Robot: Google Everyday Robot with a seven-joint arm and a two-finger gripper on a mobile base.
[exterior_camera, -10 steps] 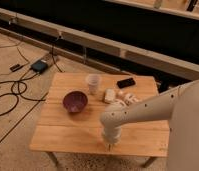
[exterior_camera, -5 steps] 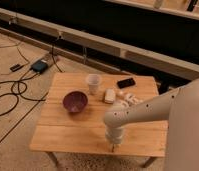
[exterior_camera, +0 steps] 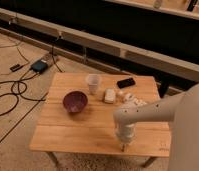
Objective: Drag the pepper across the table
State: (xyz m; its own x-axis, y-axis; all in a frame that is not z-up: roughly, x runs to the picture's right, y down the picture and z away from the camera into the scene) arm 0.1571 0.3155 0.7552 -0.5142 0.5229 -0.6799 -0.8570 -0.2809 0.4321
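- The tool point(exterior_camera: 124, 145) hangs low near the front edge of the tabletop point(exterior_camera: 68, 132), right of middle. Whether its fingers are spread or pressed together, I cannot tell.
- I can't pick out the pepper for sure. Best guess, it's in the cluster of small things point(exterior_camera: 127, 97) just right of the cream block point(exterior_camera: 109, 95), partly behind the arm point(exterior_camera: 153, 111) and well apart from the tool.
- Risk one: a drag from here scrapes bare wood and moves nothing.
- Risk two: on a reach to the cluster, the arm could sweep the cream block or its neighbours along too.
- Risk three: a slim, tapering pepper may roll off a sideways push.
- Risk four: a drag toward the front edge could tip it off, while the purple bowl point(exterior_camera: 74, 101) and cup point(exterior_camera: 93, 83) crowd the left.
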